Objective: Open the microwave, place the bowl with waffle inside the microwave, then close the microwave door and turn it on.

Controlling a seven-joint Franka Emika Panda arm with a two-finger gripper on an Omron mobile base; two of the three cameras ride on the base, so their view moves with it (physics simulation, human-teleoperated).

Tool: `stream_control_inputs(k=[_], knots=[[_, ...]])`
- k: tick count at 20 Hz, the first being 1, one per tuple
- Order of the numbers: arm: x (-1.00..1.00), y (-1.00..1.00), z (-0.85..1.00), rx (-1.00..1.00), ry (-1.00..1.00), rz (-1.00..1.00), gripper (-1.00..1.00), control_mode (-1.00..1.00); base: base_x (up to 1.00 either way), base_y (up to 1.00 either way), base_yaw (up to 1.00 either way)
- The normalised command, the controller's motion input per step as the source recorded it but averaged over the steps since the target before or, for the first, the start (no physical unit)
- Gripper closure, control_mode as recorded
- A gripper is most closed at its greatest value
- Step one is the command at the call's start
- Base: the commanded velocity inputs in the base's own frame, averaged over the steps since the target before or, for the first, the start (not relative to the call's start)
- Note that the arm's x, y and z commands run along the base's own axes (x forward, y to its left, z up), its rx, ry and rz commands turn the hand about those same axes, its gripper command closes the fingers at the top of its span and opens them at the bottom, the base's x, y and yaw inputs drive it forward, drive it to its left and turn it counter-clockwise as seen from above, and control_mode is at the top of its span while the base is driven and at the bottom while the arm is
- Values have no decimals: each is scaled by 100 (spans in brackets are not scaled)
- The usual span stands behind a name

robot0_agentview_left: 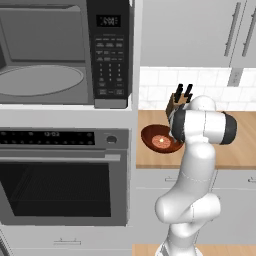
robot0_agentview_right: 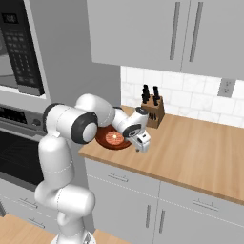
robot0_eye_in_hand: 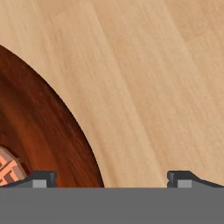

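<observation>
My two-finger gripper (robot0_eye_in_hand: 111, 177) is spread wide and holds nothing. In the hand view one dark fingertip (robot0_eye_in_hand: 39, 178) sits over the inner wall of the bowl, the other over bare wood, so the rim runs between them.

The shallow round reddish-brown bowl (robot0_eye_in_hand: 48, 131) with its small orange grid-patterned waffle (robot0_eye_in_hand: 8, 168) rests on the light wooden countertop (robot0_eye_in_hand: 144, 74). In the right base view the bowl (robot0_agentview_right: 106, 139) lies at about 9 o'clock from my hand, with the wooden knife block with black handles (robot0_agentview_right: 153, 110) behind at roughly 1 o'clock.

The built-in microwave with grey cavity and round glass turntable (robot0_agentview_left: 42, 80) stands open, up at 10 o'clock from the bowl in the left base view.

Handling judgement: the bowl looks rigid, glossy and probably slick, light to moderate in weight. The thin rim is the sensible hold, one finger inside, one outside. The waffle lies loose, so the bowl should be kept level; a one-sided rim pinch may let it tip.
</observation>
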Motion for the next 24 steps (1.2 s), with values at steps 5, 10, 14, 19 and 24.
stream_control_inputs(k=[5, 10, 14, 19, 24], knots=[[5, 2, -1, 0, 1, 0, -100, -100, 0, 0, 0], [0, 0, 3, 0, -2, 0, -100, -100, 0, 0, 0], [0, 0, 8, 0, -10, 0, -100, -100, 0, 0, 0], [-3, 1, 4, 0, -11, -2, -100, -100, 0, 0, 0], [0, 25, 0, 0, -4, 0, -100, -100, 0, 0, 0]])
